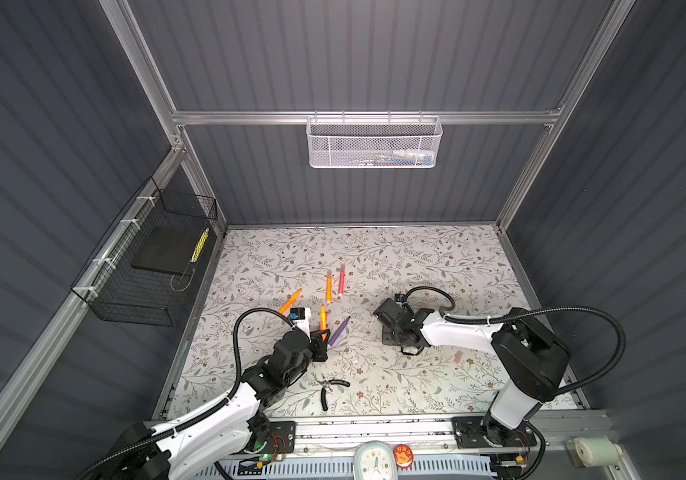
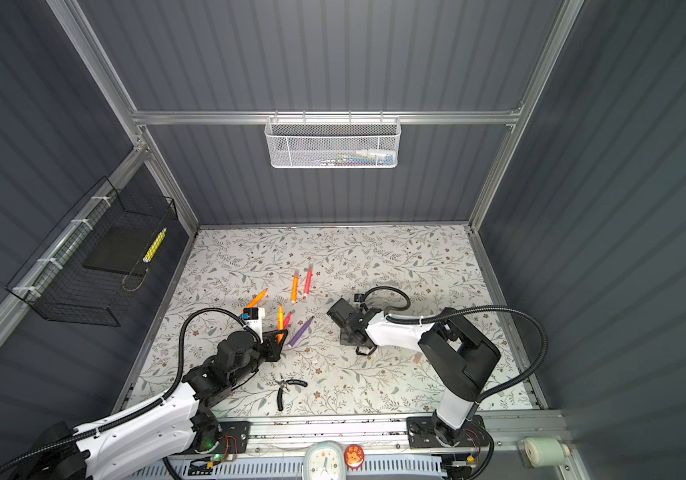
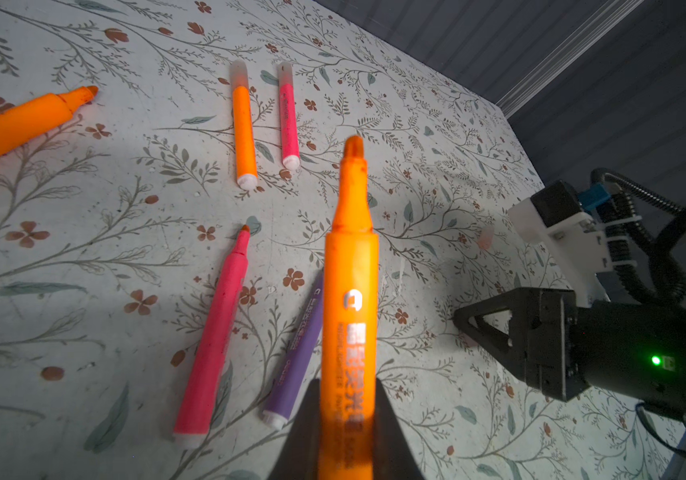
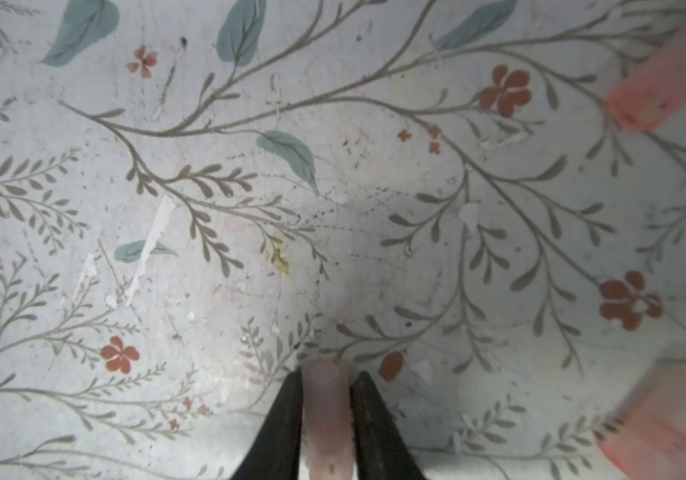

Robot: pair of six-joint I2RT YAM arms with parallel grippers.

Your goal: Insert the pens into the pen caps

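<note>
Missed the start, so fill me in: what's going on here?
The left gripper holds an orange pen by its barrel, bare tip pointing away. The right gripper pinches a pale pink cap between its fingers, down at the floral table. Pen and cap are not yet joined. Two capped pens lie farther back; a pink pen and a purple pen lie loose nearby.

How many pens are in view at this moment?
6: the held orange pen in the left gripper; on the mat: bare orange pen, capped orange pen, capped pink pen, bare pink pen, purple pen. More may be hidden.
</note>
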